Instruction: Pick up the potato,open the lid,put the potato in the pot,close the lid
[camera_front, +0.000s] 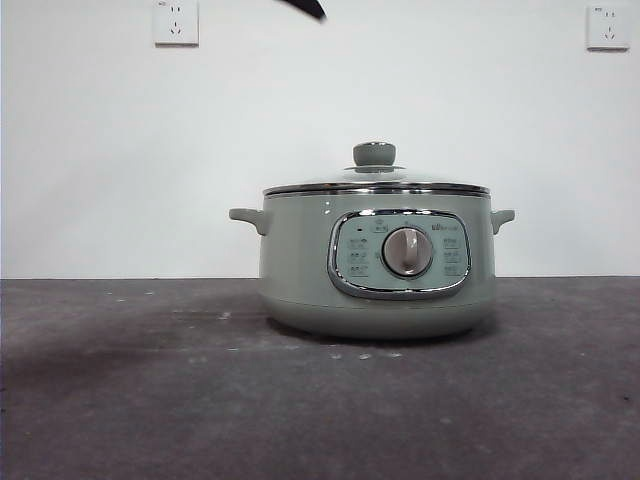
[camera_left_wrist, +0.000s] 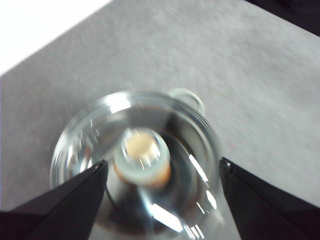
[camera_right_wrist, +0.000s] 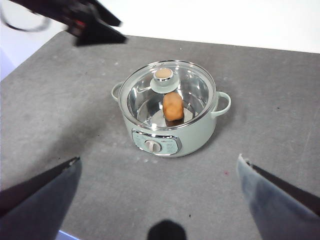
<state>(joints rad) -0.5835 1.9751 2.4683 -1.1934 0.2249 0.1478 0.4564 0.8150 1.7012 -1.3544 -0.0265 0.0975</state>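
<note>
The potato (camera_right_wrist: 173, 106) lies inside the pot (camera_right_wrist: 170, 131), under the seated lid (camera_right_wrist: 168, 95); the task looks all but done. The left hand (camera_left_wrist: 162, 170), partly open and empty, hangs directly above the knob; dropping carelessly could knock the lid askew. The right hand (camera_right_wrist: 157, 167), fully spread and empty, waits well back; bare counter (camera_right_wrist: 60, 110) rings the pot.

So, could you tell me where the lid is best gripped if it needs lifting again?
Probably by the round knob at the top centre of the lid, coming straight down from above: it stands proud of the shallow glass dome, and the lid sits flat on the pot.
</note>
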